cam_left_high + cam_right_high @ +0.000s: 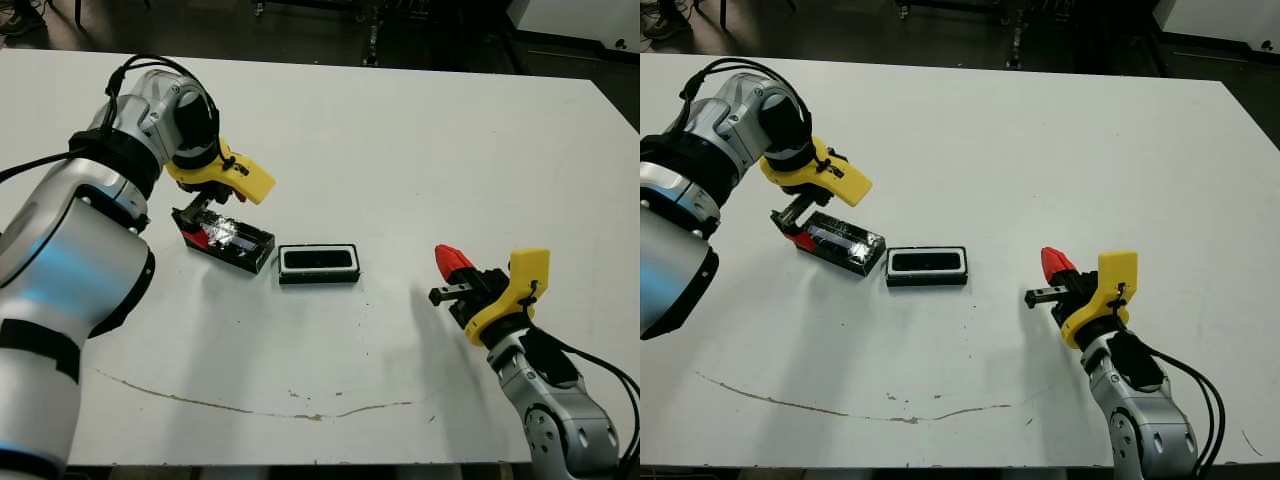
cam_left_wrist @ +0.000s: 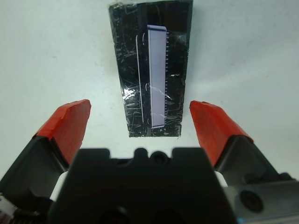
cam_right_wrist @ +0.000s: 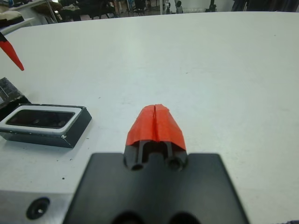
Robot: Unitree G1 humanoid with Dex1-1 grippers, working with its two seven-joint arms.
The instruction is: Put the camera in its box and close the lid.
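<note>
Only lid (image 1: 232,242) beside box (image 1: 318,264)

Light: bright, even, from overhead | Shadows: soft grey patches on the white counter (image 1: 400,150) under both arms | Glare: white strip reflected on the glossy lid (image 2: 150,70) | Focus: head views sharp; left wrist view soft at the near red fingertips (image 2: 70,123) | Background: dim beyond the counter's far edge

camera (image 1: 318,260): black bar, flat inside box (image 1: 283,272); box: mid-table, open; lid (image 1: 240,243): glossy black slab, just left
</note>
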